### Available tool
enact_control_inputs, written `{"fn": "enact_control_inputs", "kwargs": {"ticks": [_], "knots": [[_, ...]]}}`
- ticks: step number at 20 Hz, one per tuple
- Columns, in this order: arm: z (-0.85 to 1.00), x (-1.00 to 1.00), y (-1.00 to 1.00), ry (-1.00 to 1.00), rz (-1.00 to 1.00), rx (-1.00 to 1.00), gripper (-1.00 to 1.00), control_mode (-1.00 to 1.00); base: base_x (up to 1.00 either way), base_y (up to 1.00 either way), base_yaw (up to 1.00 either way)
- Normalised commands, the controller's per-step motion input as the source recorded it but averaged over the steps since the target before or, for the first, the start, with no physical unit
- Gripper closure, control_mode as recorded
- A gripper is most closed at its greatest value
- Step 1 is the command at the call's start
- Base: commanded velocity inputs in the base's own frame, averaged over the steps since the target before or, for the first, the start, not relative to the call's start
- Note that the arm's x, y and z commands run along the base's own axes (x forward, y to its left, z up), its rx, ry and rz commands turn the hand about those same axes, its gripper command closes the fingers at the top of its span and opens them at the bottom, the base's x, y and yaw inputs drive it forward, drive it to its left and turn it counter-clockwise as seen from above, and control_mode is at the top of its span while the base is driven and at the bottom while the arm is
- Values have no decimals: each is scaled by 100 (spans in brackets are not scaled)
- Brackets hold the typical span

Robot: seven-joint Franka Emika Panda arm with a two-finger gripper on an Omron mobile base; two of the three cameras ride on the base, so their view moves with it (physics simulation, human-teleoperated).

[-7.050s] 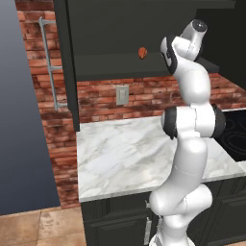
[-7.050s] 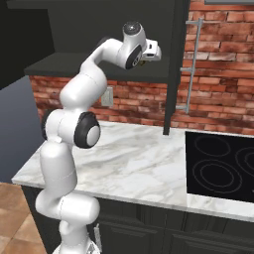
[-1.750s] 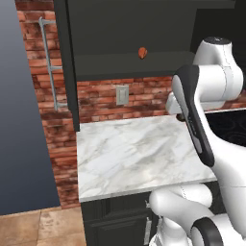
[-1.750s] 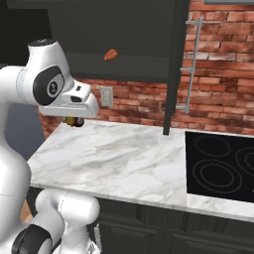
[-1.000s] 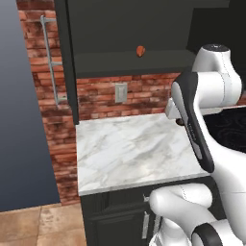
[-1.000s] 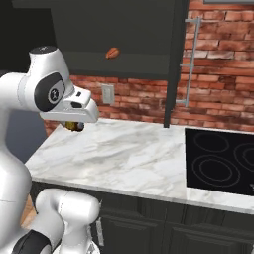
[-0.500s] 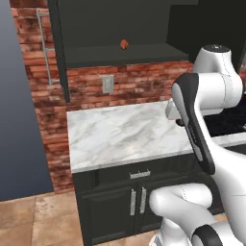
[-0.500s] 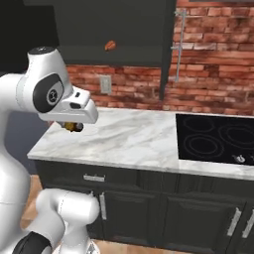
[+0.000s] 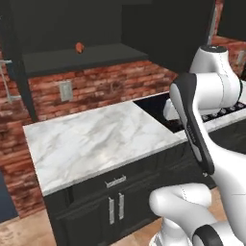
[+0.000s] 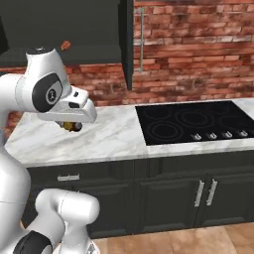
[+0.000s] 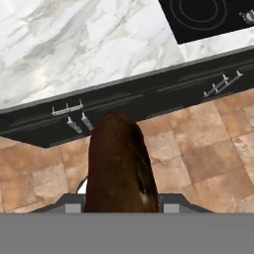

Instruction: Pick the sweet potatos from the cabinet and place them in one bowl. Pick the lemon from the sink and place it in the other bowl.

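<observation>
Sweet potato [image 11: 120,166], brown, sits pinched in the tool [image 10: 71,126] at bottom centre of the hand view, above the tan floor tiles. Second sweet potato [image 9: 79,47] rests on the cabinet [image 9: 77,60] shelf, upper left.

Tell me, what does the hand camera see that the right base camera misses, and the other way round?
Hand view: a brown sweet potato seen close up in the shut gripper, with tan floor tiles beneath. Right base view: the robot's white arm, the red brick wall, the dark cabinet with a second sweet potato on its shelf. Both share the marble counter, the black cooktop and the dark drawers below.
</observation>
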Motion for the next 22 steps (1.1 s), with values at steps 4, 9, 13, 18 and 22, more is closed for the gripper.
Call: {"fn": "enact_control_inputs", "kwargs": {"ticks": [4, 9, 13, 18, 22], "knots": [[0, 0, 0, 0, 0, 0, 100, 100, -5, -21, -42], [0, 0, 0, 0, 0, 0, 100, 100, -2, -28, -47], [0, 0, 0, 0, 0, 0, 100, 100, 0, -1, -89], [0, 0, 0, 0, 0, 0, 100, 100, 0, 0, -100], [0, 0, 0, 0, 0, 0, 100, 100, 0, 0, -100]]}}
